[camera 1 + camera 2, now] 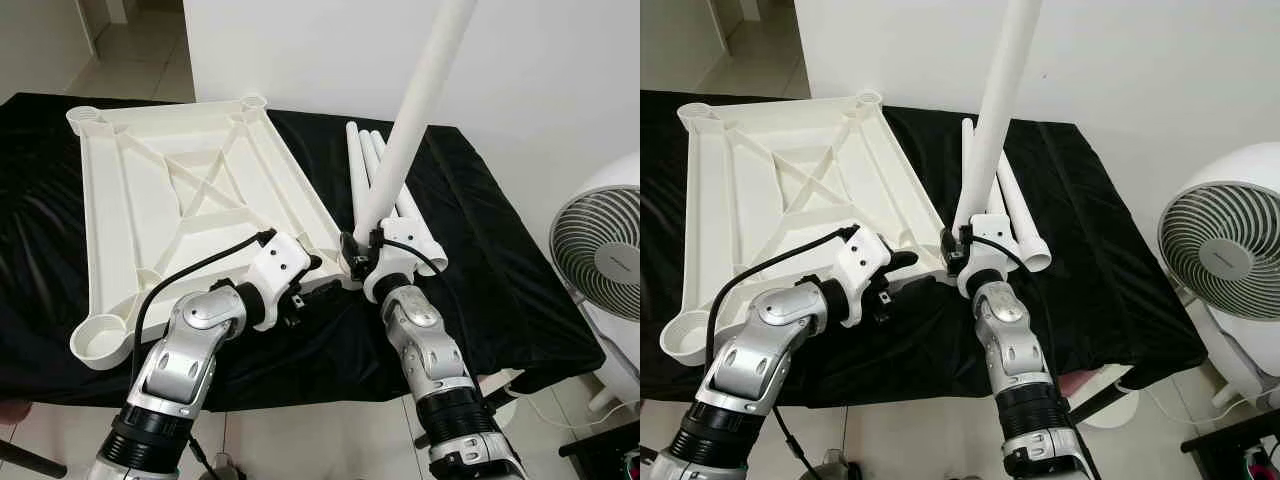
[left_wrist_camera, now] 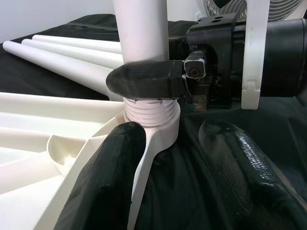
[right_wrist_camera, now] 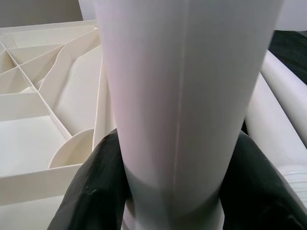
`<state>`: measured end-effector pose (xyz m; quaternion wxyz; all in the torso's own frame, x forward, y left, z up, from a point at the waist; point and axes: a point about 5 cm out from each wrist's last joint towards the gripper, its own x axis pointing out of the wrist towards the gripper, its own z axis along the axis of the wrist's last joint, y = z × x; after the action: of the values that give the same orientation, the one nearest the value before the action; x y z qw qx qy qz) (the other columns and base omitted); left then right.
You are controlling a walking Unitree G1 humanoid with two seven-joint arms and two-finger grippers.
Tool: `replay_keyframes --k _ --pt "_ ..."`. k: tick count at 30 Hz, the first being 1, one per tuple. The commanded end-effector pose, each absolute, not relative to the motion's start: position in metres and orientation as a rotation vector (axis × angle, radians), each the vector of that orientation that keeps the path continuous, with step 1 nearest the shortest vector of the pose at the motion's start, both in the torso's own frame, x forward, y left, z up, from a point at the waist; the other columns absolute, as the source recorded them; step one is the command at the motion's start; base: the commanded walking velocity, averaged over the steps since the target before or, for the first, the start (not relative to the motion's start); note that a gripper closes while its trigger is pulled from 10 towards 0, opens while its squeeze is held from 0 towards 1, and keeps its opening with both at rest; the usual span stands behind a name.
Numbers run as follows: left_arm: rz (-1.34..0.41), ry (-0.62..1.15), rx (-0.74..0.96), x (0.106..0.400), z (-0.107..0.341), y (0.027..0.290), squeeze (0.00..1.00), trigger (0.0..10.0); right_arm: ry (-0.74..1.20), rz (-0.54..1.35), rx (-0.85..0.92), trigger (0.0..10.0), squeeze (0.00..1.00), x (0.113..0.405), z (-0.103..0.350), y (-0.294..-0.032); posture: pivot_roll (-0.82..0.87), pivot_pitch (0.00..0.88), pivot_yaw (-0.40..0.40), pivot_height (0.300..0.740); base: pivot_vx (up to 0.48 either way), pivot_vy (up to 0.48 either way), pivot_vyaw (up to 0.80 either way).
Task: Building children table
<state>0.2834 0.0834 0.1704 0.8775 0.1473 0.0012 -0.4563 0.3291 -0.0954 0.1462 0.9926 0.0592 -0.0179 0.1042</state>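
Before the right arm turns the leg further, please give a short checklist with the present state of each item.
1. Right gripper shut on the leg: ok.
2. Leg thread meets the corner socket: ok, ridges still show above the rim.
3. Leg upright to the tabletop: cannot tell; it leans in the eye views.
4. Left gripper steadies the tabletop: not ok; open, astride the socket.
5. Spare legs clear of the socket: ok.

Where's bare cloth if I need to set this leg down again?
Free: black cloth right of the loose white tube legs, toward the white fan. Crowded: the upturned white plastic tabletop fills the left; right gripper clamps the upright white leg at its near corner socket, left gripper beside it.
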Motion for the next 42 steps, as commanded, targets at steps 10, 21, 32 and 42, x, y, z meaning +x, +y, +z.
replay_keyframes --k 10,21,32,42 --pt "-0.859 -0.013 0.302 0.287 0.171 0.086 0.00 10.0 -0.145 0.201 0.137 10.0 1.00 0.321 0.161 -0.114 0.06 0.023 -0.085 0.740 0.000 0.000 0.00" --pt "-0.860 -0.001 0.310 0.288 0.169 0.088 0.00 10.0 -0.159 0.197 0.128 10.0 0.00 0.296 0.147 -0.131 0.05 0.055 -0.072 0.740 0.000 0.000 0.00" --pt "-0.837 0.053 0.336 0.297 0.164 0.096 0.00 10.0 -0.199 0.202 0.126 10.0 0.00 0.263 0.141 -0.144 0.02 0.081 -0.046 0.740 0.000 0.000 0.00" --pt "-0.807 0.205 0.418 0.309 0.144 0.104 0.00 10.0 -0.218 0.184 0.095 10.0 0.00 0.242 0.143 -0.159 -0.02 0.102 -0.012 0.740 0.000 0.000 0.00"
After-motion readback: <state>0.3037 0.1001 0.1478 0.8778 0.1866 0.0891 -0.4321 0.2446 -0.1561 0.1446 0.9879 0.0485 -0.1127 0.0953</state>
